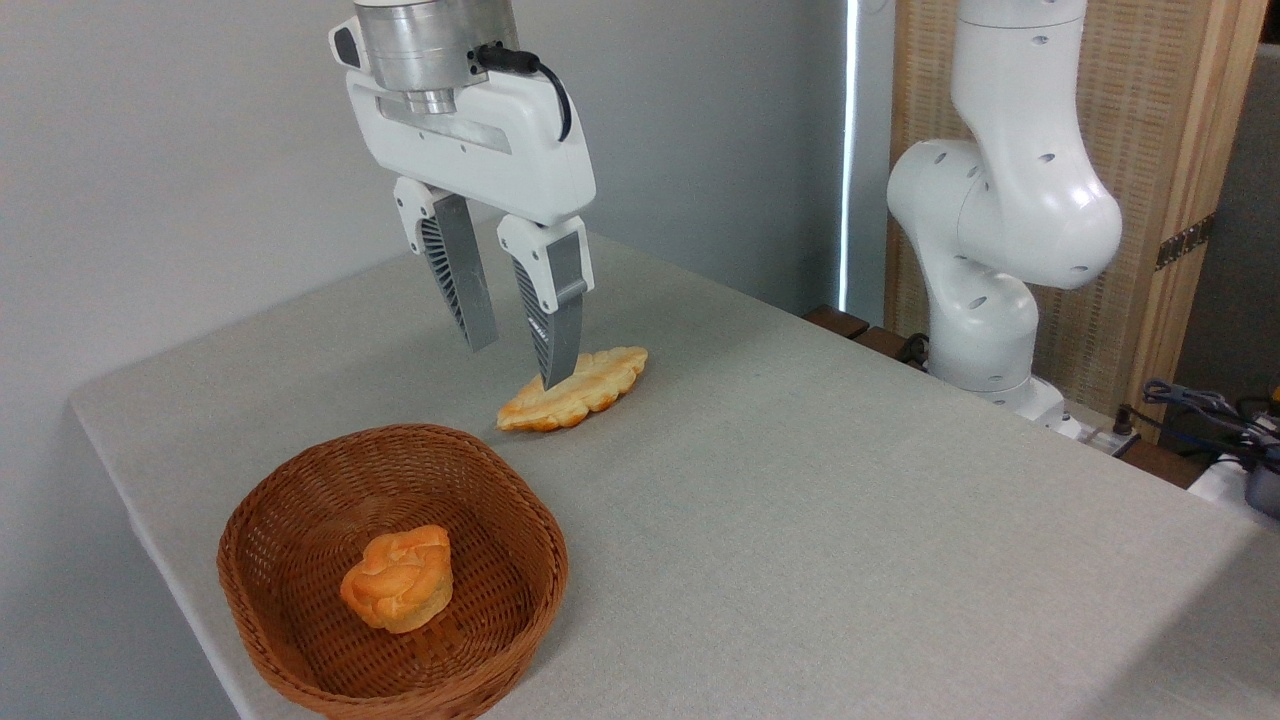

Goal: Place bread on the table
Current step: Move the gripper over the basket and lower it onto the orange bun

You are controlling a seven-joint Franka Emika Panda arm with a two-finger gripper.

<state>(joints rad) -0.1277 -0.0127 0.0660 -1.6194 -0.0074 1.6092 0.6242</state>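
The bread (398, 578), a small orange bun with a knotted top, sits inside the brown wicker basket (285, 505) near the front left of the table (800, 480). My gripper (518, 365) hangs open above the table, behind the basket and well above the bun. Nothing is between its fingers. Its right fingertip overlaps the left end of a flat golden pastry in the picture.
The flat leaf-shaped pastry (585, 390) lies on the cloth behind the basket. The arm's white base (990, 250) stands at the table's far right edge, with cables (1210, 410) beyond it. A grey wall runs along the back left.
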